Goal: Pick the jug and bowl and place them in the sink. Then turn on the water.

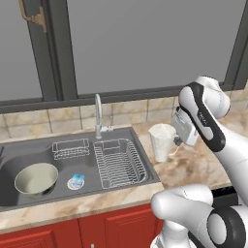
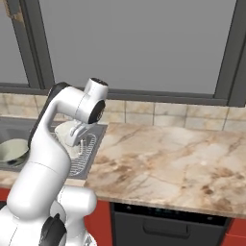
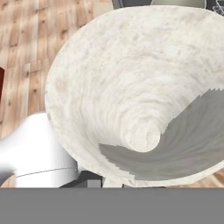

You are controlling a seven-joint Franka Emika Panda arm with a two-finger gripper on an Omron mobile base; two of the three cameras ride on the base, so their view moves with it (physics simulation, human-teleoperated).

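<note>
The white jug [image 1: 162,140] stands upright over the marble counter, just right of the sink [image 1: 145,156]. My gripper [image 1: 177,141] is at the jug's right side, shut on its handle. The hand view looks down into the jug's pale mouth [image 3: 131,87], with a dark fingertip [image 3: 89,180] below its rim. From the right base view the jug [image 2: 62,129] peeks out behind my hand [image 2: 73,137]. The grey-green bowl [image 1: 36,178] with a cream inside lies in the sink's left basin, also seen as the bowl [image 2: 9,150] at the left edge. No stream runs from the chrome faucet [image 1: 98,114].
A large wire rack [image 1: 118,162] and a small one [image 1: 70,148] sit in the sink. A blue-white drain disc [image 1: 75,181] lies beside the bowl. Marble counter [image 2: 163,158] stretches to the right, with red cabinets [image 1: 97,230] below and a window behind.
</note>
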